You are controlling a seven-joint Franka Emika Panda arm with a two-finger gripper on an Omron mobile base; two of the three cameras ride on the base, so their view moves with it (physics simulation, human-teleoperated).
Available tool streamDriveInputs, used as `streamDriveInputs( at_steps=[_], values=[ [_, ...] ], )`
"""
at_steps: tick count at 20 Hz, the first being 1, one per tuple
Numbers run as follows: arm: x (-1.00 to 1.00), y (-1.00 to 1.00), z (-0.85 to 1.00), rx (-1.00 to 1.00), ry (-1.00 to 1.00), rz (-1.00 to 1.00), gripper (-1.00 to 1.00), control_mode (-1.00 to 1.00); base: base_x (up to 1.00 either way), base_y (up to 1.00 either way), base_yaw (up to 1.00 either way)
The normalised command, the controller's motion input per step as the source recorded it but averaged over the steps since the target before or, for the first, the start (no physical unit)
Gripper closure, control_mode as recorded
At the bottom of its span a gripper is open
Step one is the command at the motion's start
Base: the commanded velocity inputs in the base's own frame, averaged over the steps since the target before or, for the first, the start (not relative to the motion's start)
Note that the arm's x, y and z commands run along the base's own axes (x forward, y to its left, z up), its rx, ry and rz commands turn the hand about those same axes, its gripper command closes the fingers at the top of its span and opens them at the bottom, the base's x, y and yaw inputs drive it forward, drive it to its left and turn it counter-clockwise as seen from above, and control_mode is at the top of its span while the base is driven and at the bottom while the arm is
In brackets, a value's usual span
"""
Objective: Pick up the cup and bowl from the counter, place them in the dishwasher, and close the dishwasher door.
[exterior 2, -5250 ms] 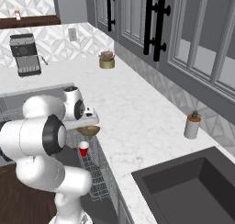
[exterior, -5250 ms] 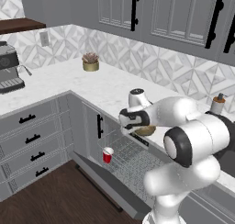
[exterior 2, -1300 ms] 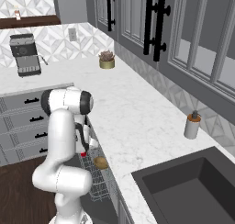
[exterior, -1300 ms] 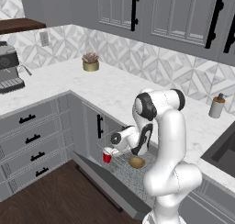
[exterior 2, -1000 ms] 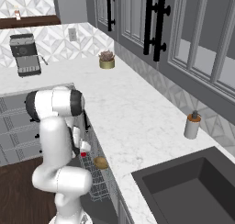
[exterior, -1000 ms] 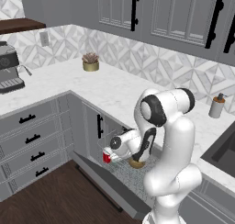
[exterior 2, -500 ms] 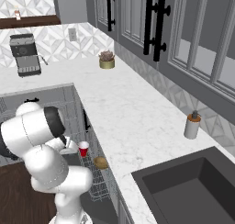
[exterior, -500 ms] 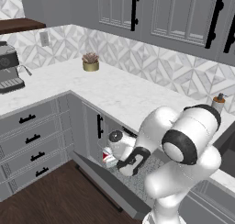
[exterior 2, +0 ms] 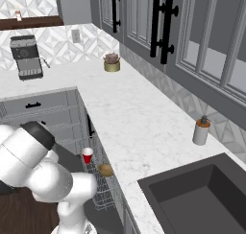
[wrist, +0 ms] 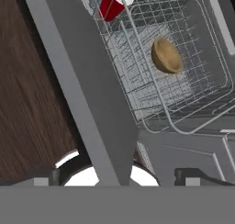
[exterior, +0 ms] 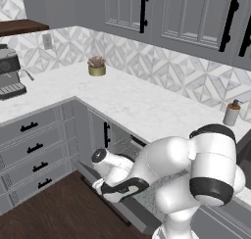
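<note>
Hand view first: the fingers (wrist: 117, 175) stand spread wide with nothing between them, straddling the edge of the dishwasher door (wrist: 78, 71), which lies dropped open and cuts across the view as a flat grey panel. Beyond it sits the wire rack (wrist: 183, 85), pulled out, with the bowl (wrist: 166, 56) lying in its middle and the cup (wrist: 111, 2) at its far end, both inside the mesh and well apart. Over on the right base view, cup (exterior 2: 87, 155) and bowl (exterior 2: 105, 169) sit in the rack just beside the counter (exterior 2: 139, 127) edge. Left base view puts the fingers (exterior: 105, 186) low at the door's (exterior: 132, 211) outer edge, above the dark wood floor (exterior: 54, 213).
</note>
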Motion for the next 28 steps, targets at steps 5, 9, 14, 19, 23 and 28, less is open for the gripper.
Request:
streamDriveInputs(
  at_steps=[5, 9, 14, 19, 23, 28],
  values=[
    [-0.38, 1.00, -0.01, -0.42, -0.04, 0.00, -1.00, -1.00, 0.00, 0.00, 0.00],
    [-0.03, 0.96, -0.03, -0.40, -0.01, 0.00, -1.00, -1.00, 0.00, 0.00, 0.00],
    [0.00, 0.62, -0.27, -0.42, -0.04, 0.00, -1.00, -1.00, 0.00, 0.00, 0.00],
    [0.00, 0.34, -0.63, -0.48, -0.20, -0.03, -1.00, -1.00, 0.00, 0.00, 0.00],
    [-0.19, 0.73, -0.54, -0.40, -0.20, -0.02, -1.00, -1.00, 0.00, 0.00, 0.00],
    [-0.05, 0.79, -0.30, -0.34, -0.11, -0.05, -1.00, -1.00, 0.00, 0.00, 0.00]
  ],
)
